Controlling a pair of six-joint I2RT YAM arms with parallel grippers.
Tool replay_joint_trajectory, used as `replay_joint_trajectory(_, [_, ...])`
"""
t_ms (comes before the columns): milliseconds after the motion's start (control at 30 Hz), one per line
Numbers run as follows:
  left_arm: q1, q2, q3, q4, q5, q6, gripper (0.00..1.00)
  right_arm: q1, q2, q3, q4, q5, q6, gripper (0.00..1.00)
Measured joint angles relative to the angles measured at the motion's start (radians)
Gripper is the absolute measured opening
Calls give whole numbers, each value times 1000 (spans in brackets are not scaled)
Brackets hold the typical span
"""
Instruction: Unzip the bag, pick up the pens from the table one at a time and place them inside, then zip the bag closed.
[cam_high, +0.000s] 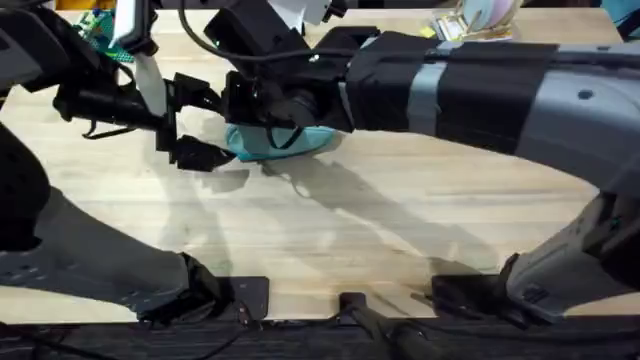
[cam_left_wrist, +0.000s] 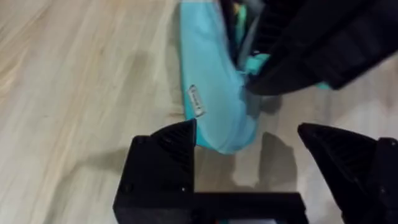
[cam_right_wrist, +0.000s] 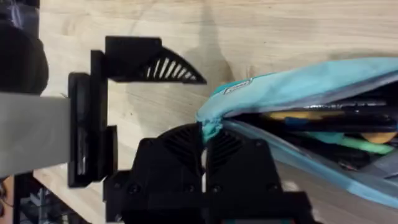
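The bag (cam_high: 285, 143) is lying on the counter (cam_high: 330, 240) in the upper middle of the overhead frame, its mouth gaping, with pens (cam_right_wrist: 323, 115) showing inside. The right claw (cam_right_wrist: 205, 144) is pinching the bag's end edge, narrow around the teal fabric. The left claw (cam_high: 185, 122) is hanging wide apart just left of that end, not touching it. Bare counter is stretching across the frame's lower half.

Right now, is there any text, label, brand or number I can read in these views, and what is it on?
Nothing is legible.
Small white tag sewn on the side of the teal bag: carries dark print, too small and blurred to read in either wrist view.
Colourful items at the table's far edge in the overhead view: any printing is too blurred to read.
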Motion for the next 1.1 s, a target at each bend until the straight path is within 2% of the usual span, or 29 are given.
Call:
replay_joint_trajectory(233, [-33,0,0,122,-4,-120,996,-9,0,0,0,-25,0,32])
replay_joint_trajectory(400, [-76,5,0,146,-4,-182,997,-9,0,0,0,-25,0,32])
replay_joint_trajectory(433, [-83,9,0,145,-5,-192,968,-9,0,0,0,-25,0,32])
replay_joint_trajectory(500, [-94,25,0,139,-4,-206,835,-9,0,0,0,-25,0,32])
replay_joint_trajectory(667, [-95,42,0,138,-8,-226,581,-9,0,0,0,-25,0,32])
replay_joint_trajectory(800, [-95,42,0,138,-10,-232,229,-9,0,0,1,-29,0,32])
replay_joint_trajectory(833, [-95,42,0,138,-9,-232,115,-9,0,0,1,-29,0,32])
replay_joint_trajectory(867, [-95,42,0,138,-9,-233,68,-9,0,0,1,-29,0,32])
replay_joint_trajectory(1100, [-95,42,0,138,-8,-234,47,-20,0,0,-5,-36,-65,32])
